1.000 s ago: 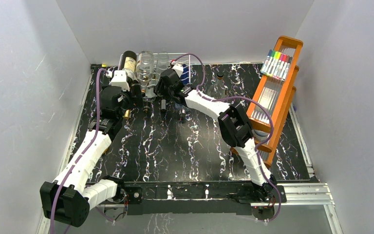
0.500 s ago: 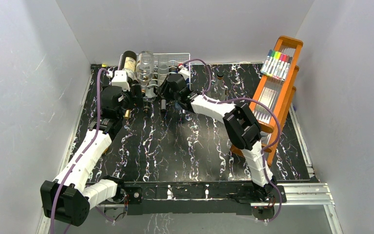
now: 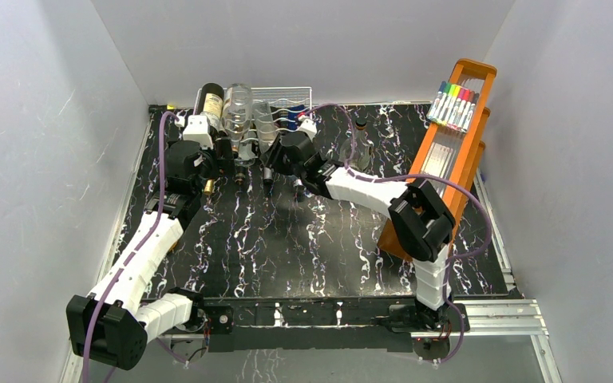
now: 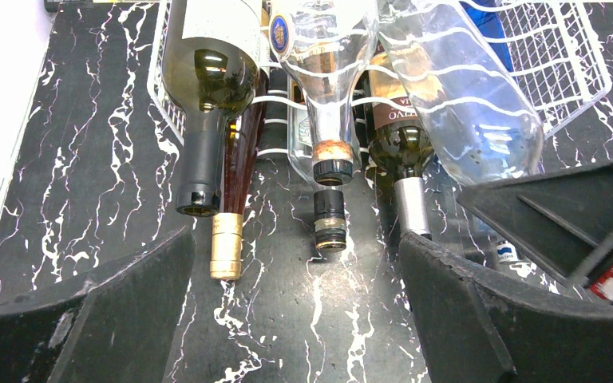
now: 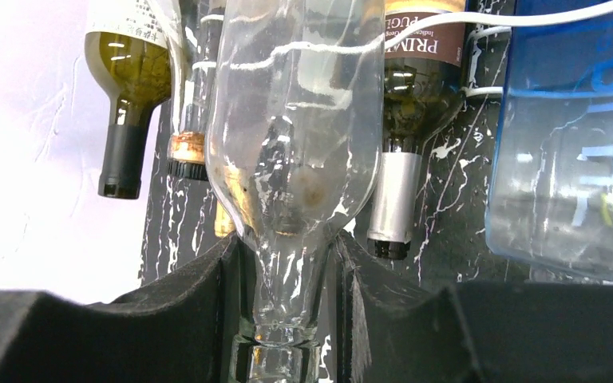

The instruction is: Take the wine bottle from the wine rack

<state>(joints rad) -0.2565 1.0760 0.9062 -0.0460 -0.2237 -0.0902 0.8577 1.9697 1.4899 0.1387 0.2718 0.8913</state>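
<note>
The wire wine rack (image 3: 291, 97) stands at the table's back with several bottles lying in it, necks toward me. My right gripper (image 5: 287, 271) is shut on the neck of a clear glass wine bottle (image 5: 295, 159), both fingers (image 5: 199, 303) pressed to the glass just above the lip. That bottle (image 4: 463, 104) lies tilted, its body still among the rack wires (image 4: 559, 56). My left gripper (image 4: 295, 271) is open and well above the table in front of the other necks, touching nothing. From above, the right gripper (image 3: 279, 159) sits just right of the left gripper (image 3: 227, 155).
A dark green bottle (image 4: 207, 88), a gold-capped bottle (image 4: 227, 239), a second clear bottle (image 4: 327, 80) and a silver-foiled green bottle (image 4: 409, 199) lie alongside. A blue bottle (image 5: 567, 159) is right of the held one. An orange wooden rack (image 3: 447, 152) with markers (image 3: 453, 104) stands at right.
My right gripper has closed onto the clear bottle's neck and shifted right and toward me, its elbow swinging right. The left arm has not moved.
</note>
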